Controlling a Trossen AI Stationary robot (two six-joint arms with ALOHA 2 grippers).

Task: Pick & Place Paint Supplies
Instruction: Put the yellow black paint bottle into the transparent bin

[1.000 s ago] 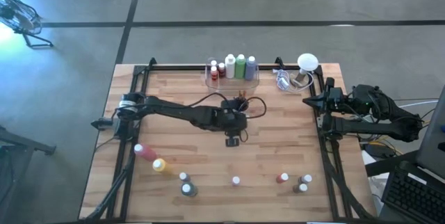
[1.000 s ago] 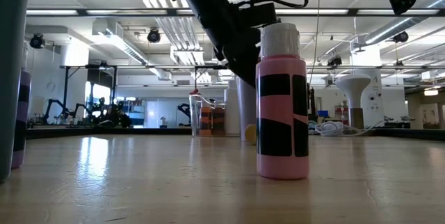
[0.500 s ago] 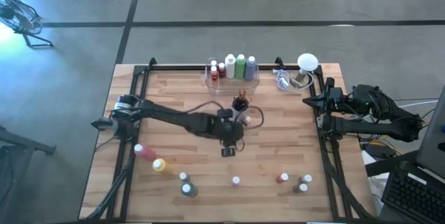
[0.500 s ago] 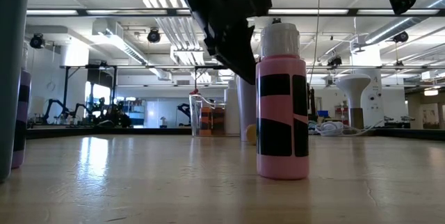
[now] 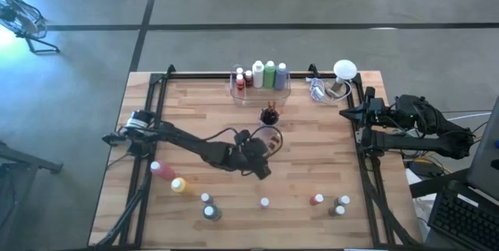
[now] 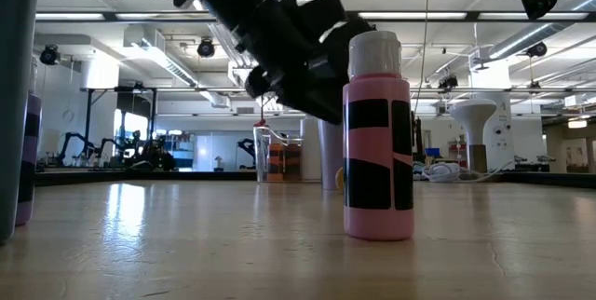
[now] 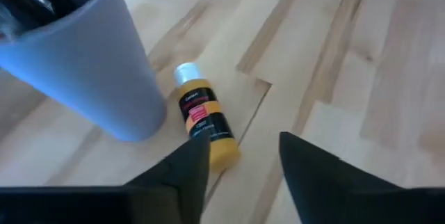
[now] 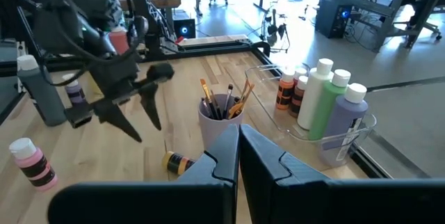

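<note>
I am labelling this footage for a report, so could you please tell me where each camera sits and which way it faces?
High view: overhead, looking straight down on the table; both arms show, left gripper mid-table, right arm parked at the edge.
Low view: at table-top height, looking level across; the pink bottle stands close, the left arm behind it.
Left wrist view: looks down past its open fingers at a lying yellow bottle beside the grey brush cup.
Right wrist view: looks across the table over its shut gripper.
Shared: both wrist views show that cup and yellow bottle.

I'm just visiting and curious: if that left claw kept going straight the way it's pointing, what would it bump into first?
Probably the small yellow paint bottle lying beside the grey brush cup; the left gripper, fingers apart, points down at it. Depth is hard to judge.
</note>
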